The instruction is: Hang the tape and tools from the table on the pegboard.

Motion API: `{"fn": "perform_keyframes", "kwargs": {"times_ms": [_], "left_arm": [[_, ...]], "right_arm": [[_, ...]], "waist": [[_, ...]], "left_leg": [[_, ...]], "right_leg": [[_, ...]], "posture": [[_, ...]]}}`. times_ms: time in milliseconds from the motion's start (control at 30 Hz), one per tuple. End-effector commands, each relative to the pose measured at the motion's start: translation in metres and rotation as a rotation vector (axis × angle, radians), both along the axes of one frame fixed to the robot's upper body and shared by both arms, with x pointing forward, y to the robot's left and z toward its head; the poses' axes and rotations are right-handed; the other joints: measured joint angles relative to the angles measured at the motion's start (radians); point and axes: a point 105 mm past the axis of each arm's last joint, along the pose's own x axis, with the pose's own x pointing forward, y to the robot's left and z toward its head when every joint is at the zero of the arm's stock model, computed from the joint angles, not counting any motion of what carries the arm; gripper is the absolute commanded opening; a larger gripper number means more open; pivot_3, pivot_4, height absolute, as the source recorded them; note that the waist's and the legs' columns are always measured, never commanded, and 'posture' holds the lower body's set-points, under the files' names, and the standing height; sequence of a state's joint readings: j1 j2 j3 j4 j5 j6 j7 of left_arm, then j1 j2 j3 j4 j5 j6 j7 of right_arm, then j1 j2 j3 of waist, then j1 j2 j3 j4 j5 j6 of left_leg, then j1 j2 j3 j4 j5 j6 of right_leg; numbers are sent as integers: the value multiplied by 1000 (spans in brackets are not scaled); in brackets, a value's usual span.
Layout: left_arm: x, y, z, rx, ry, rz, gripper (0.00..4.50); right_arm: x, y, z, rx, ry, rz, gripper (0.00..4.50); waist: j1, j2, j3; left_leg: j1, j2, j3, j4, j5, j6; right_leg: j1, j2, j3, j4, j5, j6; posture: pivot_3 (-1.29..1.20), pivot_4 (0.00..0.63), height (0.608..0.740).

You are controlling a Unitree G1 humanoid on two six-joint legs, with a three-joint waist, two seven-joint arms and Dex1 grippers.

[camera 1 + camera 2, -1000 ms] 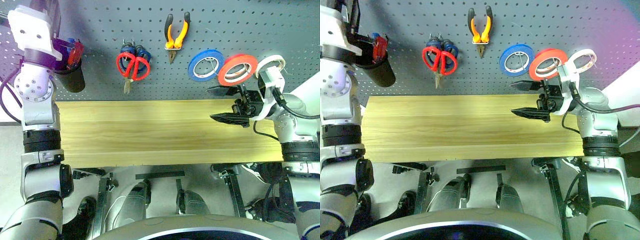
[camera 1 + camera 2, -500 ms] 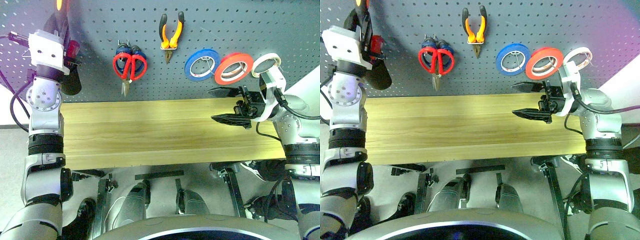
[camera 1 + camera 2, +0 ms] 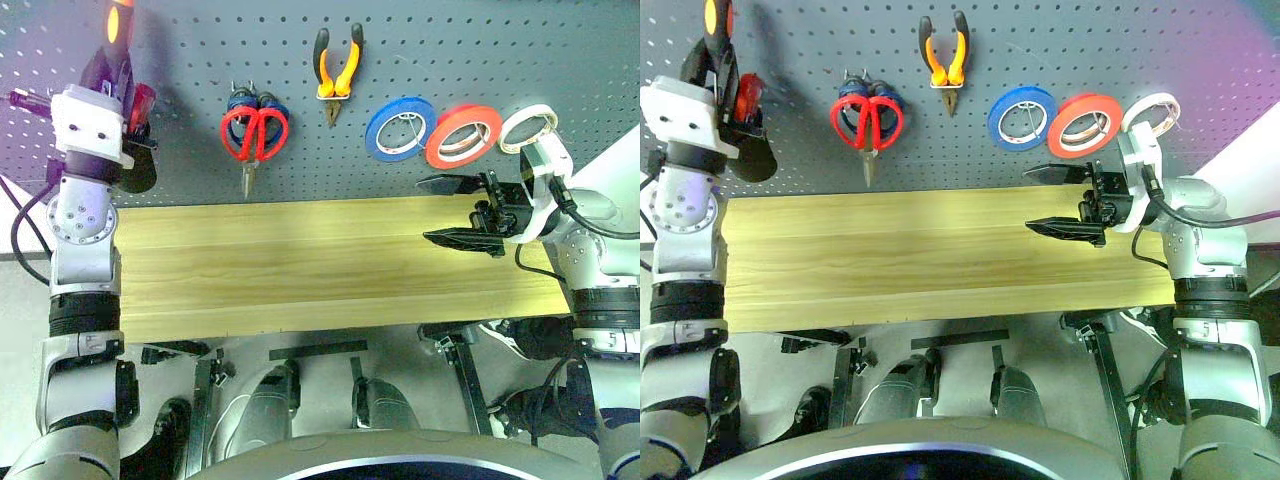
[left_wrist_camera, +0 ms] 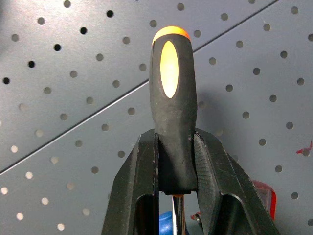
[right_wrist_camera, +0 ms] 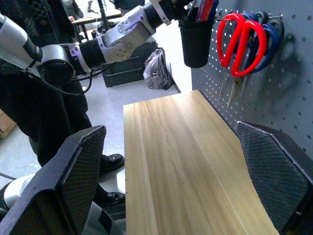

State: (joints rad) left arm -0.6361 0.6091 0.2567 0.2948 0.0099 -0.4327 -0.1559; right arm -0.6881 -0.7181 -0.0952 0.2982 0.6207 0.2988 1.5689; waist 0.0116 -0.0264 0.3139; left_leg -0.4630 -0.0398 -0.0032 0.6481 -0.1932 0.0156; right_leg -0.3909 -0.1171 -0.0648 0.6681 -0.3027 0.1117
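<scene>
We see the table (image 3: 320, 270), a long top of light yellowish planks, with the dark grey pegboard (image 3: 480, 50) standing along its far edge. Three rolls hang in a row at the right of the board: a blue roll (image 3: 399, 129), the flat red-orange tape (image 3: 463, 136) just to its right and overlapping it a little, and a smaller cream-white roll (image 3: 529, 127) at the end. Two pairs of scissors share one spot left of centre, the red-handled scissors (image 3: 254, 134) in front of a blue-handled pair (image 3: 262, 101), blades pointing down. One pair of pliers (image 3: 337, 66) with orange-and-black handles hangs near the middle, jaws downward. At the far left our left gripper (image 4: 176, 156) is clamped shut on the one screwdriver (image 4: 170, 98), its black handle with an orange oval and orange cap pointing up against the board, just beside a black cup (image 5: 197, 38) mounted on the panel with red things standing in it. Our right gripper (image 3: 455, 211) hovers over the right end of the table with its two fingers spread wide and nothing between them. We can read no writing or brand on any of these things.
</scene>
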Motion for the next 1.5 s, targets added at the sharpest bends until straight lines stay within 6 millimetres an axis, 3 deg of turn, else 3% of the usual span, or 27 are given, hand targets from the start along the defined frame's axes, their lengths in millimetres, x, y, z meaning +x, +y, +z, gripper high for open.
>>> {"fn": "perform_keyframes", "kwargs": {"times_ms": [33,467,800,1033,1433,1500], "left_arm": [[-19,13,11,-23,-49,38,617],[-42,30,1,-80,-1,109,617],[-32,32,-2,-142,29,93,617],[-22,44,-27,-196,101,100,617],[-16,52,-40,-268,137,81,4376],[-17,51,-36,-269,129,78,4474]], "right_arm": [[-1,-6,10,2,-48,-11,4500],[4,-4,10,0,-47,-2,4500],[5,-1,7,-4,-43,4,4500],[3,-3,8,-8,-46,-7,4500],[0,-3,8,-2,-39,0,4500],[0,-3,7,-3,-36,-1,4500]], "waist": [[-5,0,0],[-3,0,0],[2,0,0],[-1,0,0],[3,0,0],[3,1,0]], "left_leg": [[0,0,0,0,0,0],[0,1,1,-1,0,0],[0,1,1,-1,0,0],[0,1,1,-1,0,0],[1,1,1,-1,0,0],[1,1,1,-1,0,0]], "right_leg": [[0,0,0,0,0,0],[-1,0,0,0,0,0],[-1,0,0,0,0,0],[-1,0,1,0,0,0],[0,-1,1,0,0,0],[0,-1,1,0,0,0]], "posture": [[25,242,740],[56,250,740],[52,252,740],[39,255,740],[36,260,740],[40,261,740]]}}
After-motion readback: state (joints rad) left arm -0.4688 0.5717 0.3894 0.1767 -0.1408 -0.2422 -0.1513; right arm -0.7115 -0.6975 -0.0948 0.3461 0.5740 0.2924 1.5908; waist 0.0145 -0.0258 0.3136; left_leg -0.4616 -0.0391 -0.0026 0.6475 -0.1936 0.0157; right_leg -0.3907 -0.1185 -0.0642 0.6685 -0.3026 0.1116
